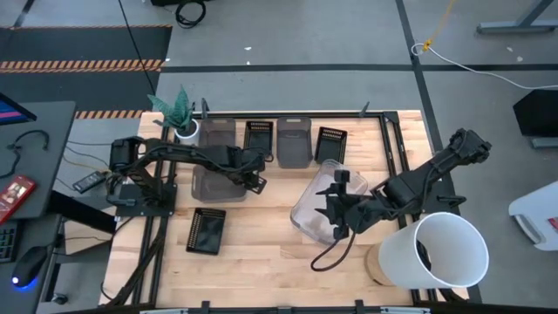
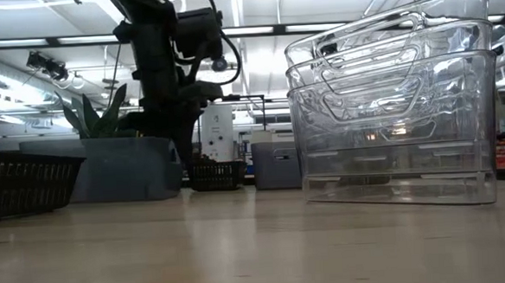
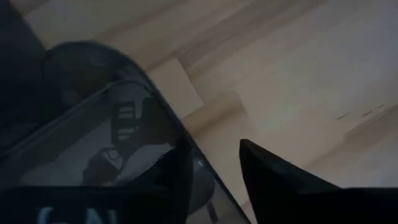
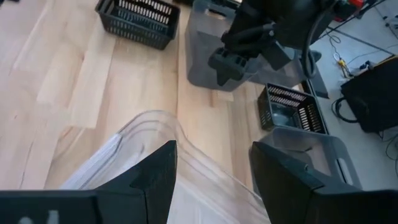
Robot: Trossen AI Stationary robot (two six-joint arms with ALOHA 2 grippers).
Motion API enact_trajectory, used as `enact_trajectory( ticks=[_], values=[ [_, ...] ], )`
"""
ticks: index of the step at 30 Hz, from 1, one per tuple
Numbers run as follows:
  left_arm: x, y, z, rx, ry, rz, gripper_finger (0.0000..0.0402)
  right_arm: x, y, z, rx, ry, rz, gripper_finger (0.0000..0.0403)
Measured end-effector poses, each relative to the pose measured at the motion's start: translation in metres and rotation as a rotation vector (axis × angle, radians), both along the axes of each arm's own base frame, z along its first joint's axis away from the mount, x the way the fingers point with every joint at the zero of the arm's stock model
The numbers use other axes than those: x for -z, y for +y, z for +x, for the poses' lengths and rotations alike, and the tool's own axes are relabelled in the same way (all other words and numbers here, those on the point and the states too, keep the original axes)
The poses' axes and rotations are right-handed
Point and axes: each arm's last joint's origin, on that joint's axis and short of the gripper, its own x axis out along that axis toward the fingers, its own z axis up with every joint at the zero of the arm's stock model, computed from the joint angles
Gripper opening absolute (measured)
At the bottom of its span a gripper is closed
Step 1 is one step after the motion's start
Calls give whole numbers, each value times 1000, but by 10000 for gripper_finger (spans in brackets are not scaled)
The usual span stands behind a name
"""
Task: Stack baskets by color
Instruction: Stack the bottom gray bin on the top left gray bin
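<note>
The left gripper (image 1: 255, 179) sits at the right-hand edge of a smoky grey basket (image 1: 212, 181); in its wrist view one dark finger (image 3: 280, 180) is outside the basket's rounded rim and the other is inside, so the jaws straddle the wall, though whether they actually pinch it I cannot tell. Just beyond that rim lies bare wooden table (image 1: 270, 235), open toward the front edge. Behind the left gripper, along the far edge, stand a second grey basket (image 1: 217, 133), a small black slotted basket (image 1: 258, 137), another grey one (image 1: 294, 141) and another black one (image 1: 330, 144); a potted plant (image 1: 180, 113) is at that row's left end. A third black basket (image 1: 206, 230) lies nearer the front, apart from everything. The right gripper (image 1: 339, 208) hangs over the nested stack of clear baskets (image 1: 324, 201), its fingers (image 4: 155, 171) spread either side of the stack's rim without closing on it. A white bucket (image 1: 440, 251) crowds the right front corner.
</note>
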Motion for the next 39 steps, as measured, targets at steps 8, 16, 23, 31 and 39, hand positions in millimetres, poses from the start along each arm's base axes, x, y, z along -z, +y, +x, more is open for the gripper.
enact_trajectory(
  ticks=[8, 16, 23, 31, 39],
  values=[
    [0, -23, 3, -19, -14, -80, 49, 2, 6, -6, -34, 34, -22, 210],
    [0, -53, 4, -13, -21, -185, 6, 3, 10, -9, -59, 42, -36, 210],
    [-19, -82, 14, 91, -77, -324, 5, 3, 10, -9, -63, 44, -40, 210],
    [-89, -97, 22, 454, -74, -138, 3, 2, 11, -9, -63, 38, -37, 210],
    [-143, -94, 7, 612, 43, 77, 1, 2, 11, -9, -53, 37, -25, 210]
  ],
)
